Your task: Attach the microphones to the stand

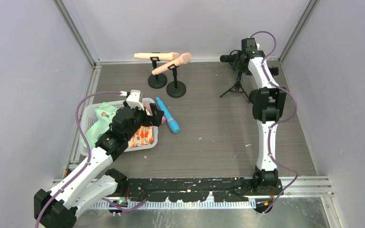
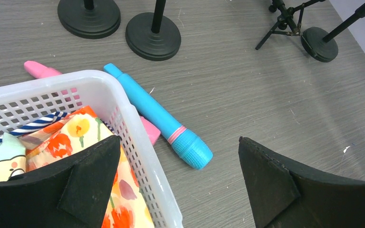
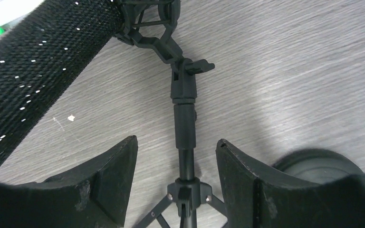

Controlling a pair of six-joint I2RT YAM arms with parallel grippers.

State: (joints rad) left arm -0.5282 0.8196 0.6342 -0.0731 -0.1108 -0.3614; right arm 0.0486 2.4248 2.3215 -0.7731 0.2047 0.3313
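Two peach microphones (image 1: 157,56) (image 1: 172,64) sit clipped on round-base stands (image 1: 176,89). A black microphone (image 3: 38,61) with a mesh head rests in the clip (image 3: 145,28) of a tripod stand (image 3: 184,123). My right gripper (image 3: 177,145) hovers over it, open, with the stand's pole below between its fingers and apart from them. A bright blue microphone (image 2: 159,116) lies flat on the table beside the basket. My left gripper (image 2: 178,142) is open above the basket's rim and the blue microphone's head, holding nothing.
A white basket (image 2: 123,99) with patterned cloths stands at the left. A pink stick-shaped thing (image 2: 40,70) lies against its far side, partly hidden. A further round stand base (image 2: 319,43) sits beside the tripod. Metal rails edge the table.
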